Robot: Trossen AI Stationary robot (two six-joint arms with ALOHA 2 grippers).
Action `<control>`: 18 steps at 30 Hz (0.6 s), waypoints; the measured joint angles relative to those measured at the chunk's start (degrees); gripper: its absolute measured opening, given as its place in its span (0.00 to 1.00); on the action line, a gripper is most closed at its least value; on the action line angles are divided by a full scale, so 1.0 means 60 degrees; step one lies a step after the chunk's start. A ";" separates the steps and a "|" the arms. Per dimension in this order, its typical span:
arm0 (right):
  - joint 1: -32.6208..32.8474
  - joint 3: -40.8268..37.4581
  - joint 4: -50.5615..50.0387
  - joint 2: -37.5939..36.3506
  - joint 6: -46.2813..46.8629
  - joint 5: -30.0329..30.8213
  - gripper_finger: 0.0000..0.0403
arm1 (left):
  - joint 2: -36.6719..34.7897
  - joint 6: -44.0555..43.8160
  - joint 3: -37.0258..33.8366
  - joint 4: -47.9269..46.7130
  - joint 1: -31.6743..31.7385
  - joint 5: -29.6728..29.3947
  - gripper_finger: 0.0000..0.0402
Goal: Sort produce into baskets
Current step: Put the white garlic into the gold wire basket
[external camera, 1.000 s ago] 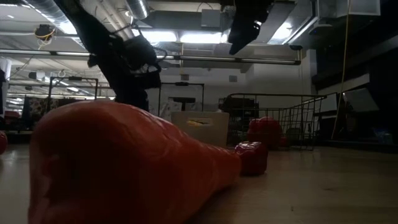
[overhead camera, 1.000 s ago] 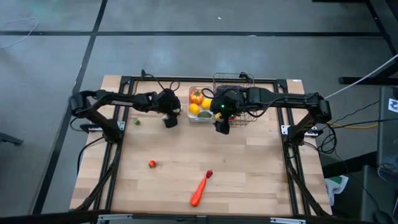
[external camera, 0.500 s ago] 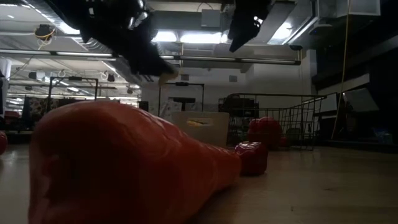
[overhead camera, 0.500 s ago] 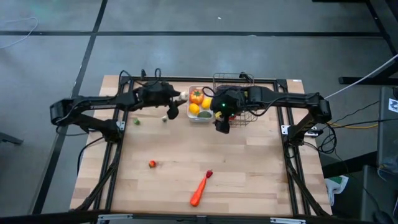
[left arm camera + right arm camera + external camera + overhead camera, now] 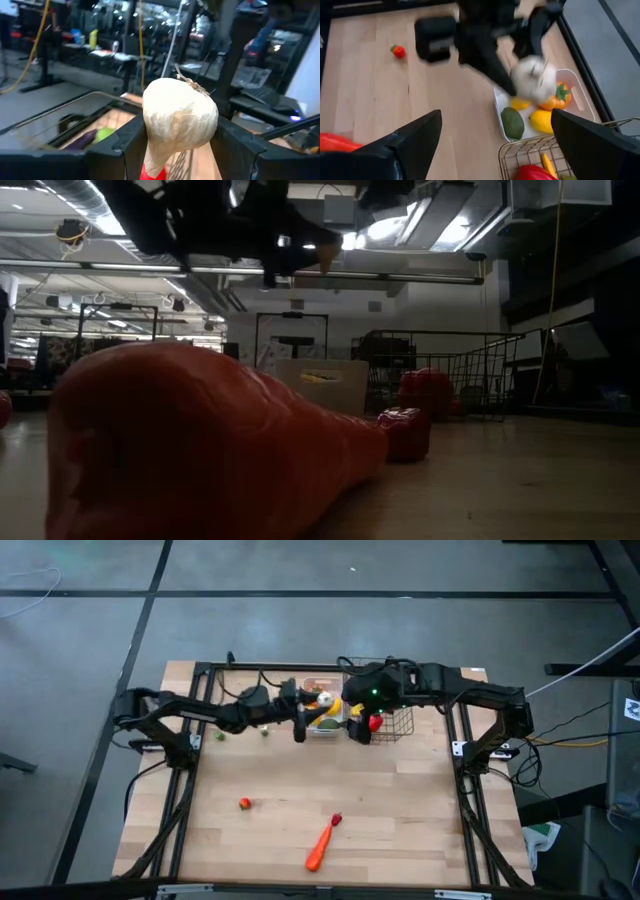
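While gripping a white garlic bulb (image 5: 180,120) above the white tray (image 5: 312,730) near the desk's back edge, left jaws stay half-closed; right jaws spread wide, empty.

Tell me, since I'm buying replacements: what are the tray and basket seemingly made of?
Tray: probably plastic; smooth, opaque white walls with rounded moulded corners and a slotted handle. Basket: metal wire, thin brassy rods forming an open grid.

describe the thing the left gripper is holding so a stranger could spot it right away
Find the white tray at the table's far edge, beside the wire basket. Above it, the left gripper holds a garlic bulb: pale, papery, the only whitish produce among yellow, orange and green pieces.
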 joint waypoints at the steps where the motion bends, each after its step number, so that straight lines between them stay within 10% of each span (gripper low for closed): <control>1: 0.0000 0.0056 -0.0022 -0.0004 0.0000 0.0000 0.92 | 0.0282 -0.0004 0.0087 0.0295 -0.0080 0.0000 0.47; 18: -0.0004 0.0096 -0.0055 0.0004 -0.0004 0.0000 0.92 | 0.3825 0.0487 0.2990 -0.0064 -0.0518 -0.0026 0.47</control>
